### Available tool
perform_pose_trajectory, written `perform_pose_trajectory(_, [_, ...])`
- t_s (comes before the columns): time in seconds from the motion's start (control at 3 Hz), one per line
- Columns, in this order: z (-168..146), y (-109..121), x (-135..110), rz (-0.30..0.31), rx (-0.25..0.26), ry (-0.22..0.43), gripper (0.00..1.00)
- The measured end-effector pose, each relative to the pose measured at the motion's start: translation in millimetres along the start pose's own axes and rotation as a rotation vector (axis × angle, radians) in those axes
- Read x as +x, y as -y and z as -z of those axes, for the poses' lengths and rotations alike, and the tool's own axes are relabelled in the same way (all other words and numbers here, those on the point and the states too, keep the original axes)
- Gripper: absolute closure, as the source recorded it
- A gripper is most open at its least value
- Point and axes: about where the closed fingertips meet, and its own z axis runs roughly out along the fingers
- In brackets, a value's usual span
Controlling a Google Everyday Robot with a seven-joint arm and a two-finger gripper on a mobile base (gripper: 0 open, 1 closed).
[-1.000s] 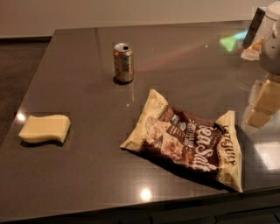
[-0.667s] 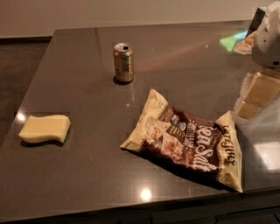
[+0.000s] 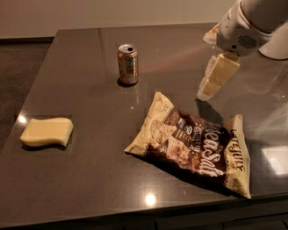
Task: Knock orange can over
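Kitchen, seemingly — dark countertop [image 3: 90, 179] with chip bag [image 3: 193, 150], tool [image 3: 215, 77] above far right.

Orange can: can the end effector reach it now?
Probably yes. The end effector hovers right of the orange can, bare table between them; the chip bag lies nearer the camera, off that path.

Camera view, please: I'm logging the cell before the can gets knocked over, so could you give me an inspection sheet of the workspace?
Surface: dark glossy table, with bright light reflections near the front edge.
Job's things: orange can stands upright at the far middle, nothing touching it.
Clutter: chip bag lies flat at the near right; yellow sponge lies near the left edge.
Grippers: gripper hangs over the table at the far right, beyond the chip bag, to the right of the orange can and clearly apart from it.
Cables: nothing seen.
Surroundings: pale wall behind the table, dark floor at left.
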Motion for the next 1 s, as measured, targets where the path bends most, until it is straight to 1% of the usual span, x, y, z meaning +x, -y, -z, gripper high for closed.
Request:
perform_pose_trajectory(0.33, [-40.5, 31.5, -27.0, -0.026, -0.031, 0.077, 0.0])
perform_pose_trajectory(0.67, [-73.5, 54.5, -52.3, -0.049, -0.042, 0.147, 0.0])
perform_pose_trajectory(1.0, [-99.7, 70.7, -74.4, -0.077, -0.022, 0.2, 0.0])
